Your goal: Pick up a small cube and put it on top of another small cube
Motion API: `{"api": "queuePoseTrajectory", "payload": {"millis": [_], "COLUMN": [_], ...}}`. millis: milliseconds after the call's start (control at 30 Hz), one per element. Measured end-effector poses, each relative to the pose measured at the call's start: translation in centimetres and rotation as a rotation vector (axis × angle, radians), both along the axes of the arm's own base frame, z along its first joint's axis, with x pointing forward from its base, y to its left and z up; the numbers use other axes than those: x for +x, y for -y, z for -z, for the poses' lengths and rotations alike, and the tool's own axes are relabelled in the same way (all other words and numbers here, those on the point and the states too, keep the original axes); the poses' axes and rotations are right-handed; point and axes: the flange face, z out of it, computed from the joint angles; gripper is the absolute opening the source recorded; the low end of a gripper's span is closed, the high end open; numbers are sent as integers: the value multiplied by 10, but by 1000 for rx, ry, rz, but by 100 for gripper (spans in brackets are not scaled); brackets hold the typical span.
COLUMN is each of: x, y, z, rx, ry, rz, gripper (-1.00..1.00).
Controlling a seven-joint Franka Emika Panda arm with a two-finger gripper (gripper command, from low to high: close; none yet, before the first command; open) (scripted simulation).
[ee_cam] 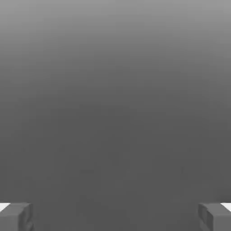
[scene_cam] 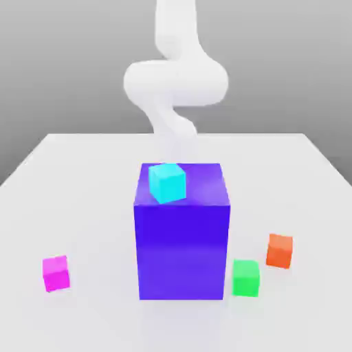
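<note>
The small magenta-pink cube (scene_cam: 56, 273) sat on the white desk (scene_cam: 82, 192) in the lower left of the exterior frame, well apart from everything else and untouched. A big blue-violet block (scene_cam: 181, 234) stood at the centre of the frame with a small cyan cube (scene_cam: 167, 182) resting on its top face, toward the left side of that face. A small green cube (scene_cam: 245, 278) sat just beside the block's lower right corner, and a small orange cube (scene_cam: 280, 250) lay a little further right and up the frame. The white arm (scene_cam: 175, 79) rose behind the block in the upper middle of the exterior view, its lower part hidden by the block. In the hand view the gripper (ee_cam: 115, 216) showed two grey fingers (ee_cam: 16, 216) at the lower left and lower right corners, spread wide with nothing between them, facing plain grey background. The relation that mattered was this: the magenta-pink cube lay far toward the lower left of the exterior frame from where the arm stood, with the tall block between them, so the reach would probably have to pass over or around the block's left side. The cube had no long axis, and it sat slightly turned on the desk, so the fingers would likely need squaring to a pair of its faces.
</note>
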Motion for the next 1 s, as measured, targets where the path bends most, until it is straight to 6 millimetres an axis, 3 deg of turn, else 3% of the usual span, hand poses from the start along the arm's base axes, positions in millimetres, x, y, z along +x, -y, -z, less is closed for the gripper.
{"api": "queuePoseTrajectory", "payload": {"millis": [167, 333, 500, 667, 767, 933, 967, 1000], "x": [47, 57, 34, -20, -46, -50, -51, -51], "y": [60, 121, 175, 219, 223, 223, 223, 223], "z": [104, 212, 319, 420, 470, 526, 534, 534], "rx": [87, 179, 278, 391, 439, 446, 446, 446], "ry": [-152, -289, -419, -541, -601, -613, -613, -613], "rz": [230, 461, 695, 951, 1050, 1067, 1067, 1067], "gripper": [0, 0, 0, 0, 0, 0, -100, -100]}}
